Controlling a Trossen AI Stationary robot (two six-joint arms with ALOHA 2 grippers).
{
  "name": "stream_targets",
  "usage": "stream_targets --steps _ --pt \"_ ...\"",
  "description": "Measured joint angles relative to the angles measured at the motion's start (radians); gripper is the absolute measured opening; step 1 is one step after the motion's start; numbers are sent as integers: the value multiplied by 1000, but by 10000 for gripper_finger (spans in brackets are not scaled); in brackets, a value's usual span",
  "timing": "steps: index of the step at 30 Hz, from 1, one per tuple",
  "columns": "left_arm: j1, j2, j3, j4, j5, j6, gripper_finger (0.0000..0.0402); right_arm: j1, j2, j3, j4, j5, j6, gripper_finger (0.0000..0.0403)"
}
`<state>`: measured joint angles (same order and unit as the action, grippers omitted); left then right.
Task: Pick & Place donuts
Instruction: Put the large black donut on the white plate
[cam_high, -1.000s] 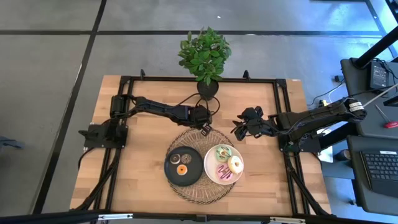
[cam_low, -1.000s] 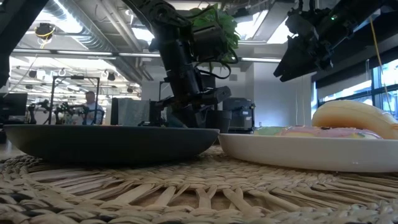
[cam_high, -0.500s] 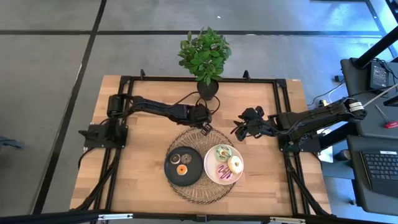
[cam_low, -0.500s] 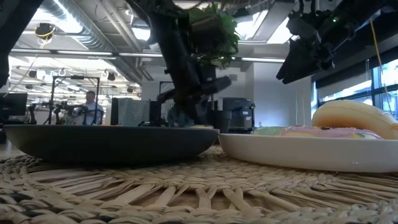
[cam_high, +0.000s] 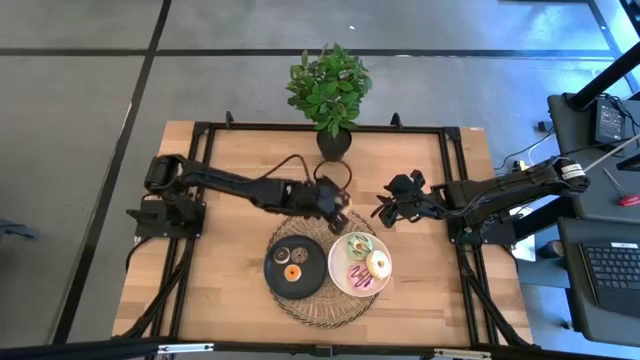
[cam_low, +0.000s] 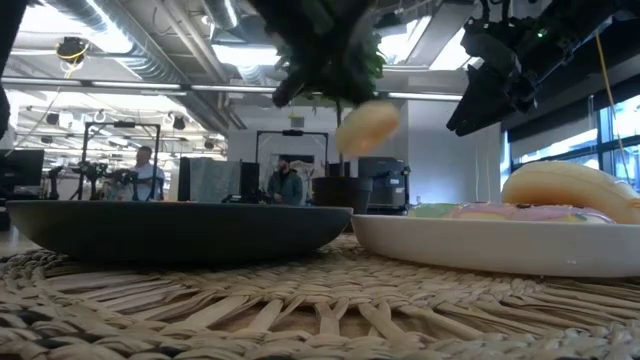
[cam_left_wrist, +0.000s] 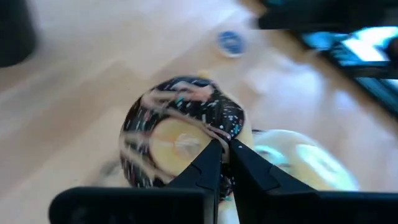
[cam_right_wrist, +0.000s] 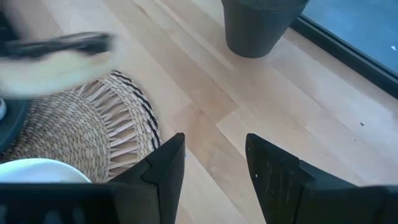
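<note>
My left gripper (cam_high: 340, 208) hangs above the far edge of the woven mat (cam_high: 322, 300), shut on a chocolate-iced donut with sprinkles (cam_left_wrist: 180, 121). The low view shows that donut's pale underside (cam_low: 367, 125) in the air. A black plate (cam_high: 275, 250) holds three small donuts (cam_high: 292, 272). On a white plate (cam_high: 340, 278) lie green (cam_high: 358, 245), cream (cam_high: 379, 263) and pink (cam_high: 360, 278) donuts. My right gripper (cam_high: 382, 212) waits open above the wood, right of the mat. My left gripper pinches the donut's ring (cam_left_wrist: 225, 127) between its two fingers, at the side nearest the wrist. The fingers slant down onto it from the table's left. The donut is lifted clear of the mat and table and hangs tilted at the fingertips (cam_left_wrist: 214, 149).
A potted plant (cam_high: 330, 90) stands at the table's far edge, its dark pot (cam_right_wrist: 258, 25) beyond and left of my right gripper (cam_right_wrist: 214, 143). A black frame (cam_high: 200, 130) borders the tabletop. Bare wood lies left and right of the mat. People stand in the room beyond.
My left gripper has risen from the table behind the black plate and swung toward the white plate, tipping more level. The donut has come up with it, lifted clear from the mat's far edge.
</note>
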<state>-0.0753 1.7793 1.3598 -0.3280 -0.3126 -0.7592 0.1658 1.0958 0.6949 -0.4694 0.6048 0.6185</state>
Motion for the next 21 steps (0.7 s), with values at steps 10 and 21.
stream_targets --steps 10,21 --pt "-214 12 0 145 -147 -124 22 0 0 0 -5 -4 -28 172" --pt "-356 56 -2 199 -298 -305 20 0 0 0 -8 -6 -54 172"
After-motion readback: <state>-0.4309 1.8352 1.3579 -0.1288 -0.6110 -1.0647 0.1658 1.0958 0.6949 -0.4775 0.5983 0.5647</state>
